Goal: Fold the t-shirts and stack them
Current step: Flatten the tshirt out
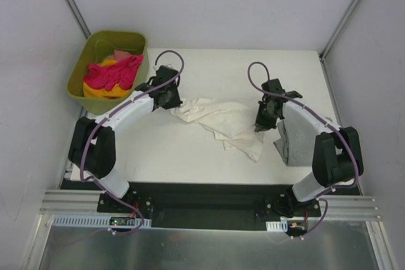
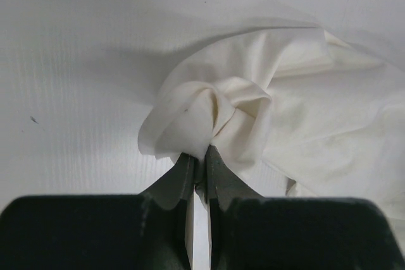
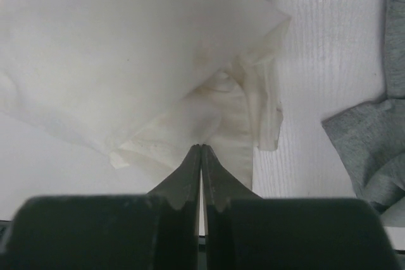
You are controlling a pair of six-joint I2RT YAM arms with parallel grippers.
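Note:
A cream-white t-shirt (image 1: 218, 120) lies crumpled in the middle of the table. My left gripper (image 1: 169, 99) is at its left end. In the left wrist view this gripper (image 2: 201, 155) is shut on a bunched knot of the cream cloth (image 2: 212, 112). My right gripper (image 1: 261, 124) is at the shirt's right edge. Its fingertips (image 3: 200, 148) are shut together with a thin pucker of the cream cloth (image 3: 177, 112) pinched at the tips. A grey t-shirt (image 1: 289, 147) lies at the right, partly under the right arm, and shows in the right wrist view (image 3: 373, 150).
An olive-green tub (image 1: 79, 71) stands at the back left and holds a bright pink shirt (image 1: 117, 73) over yellow cloth (image 1: 95, 92), with a bit of red cloth (image 1: 121, 53) behind. Walls close in the table on the left, back and right.

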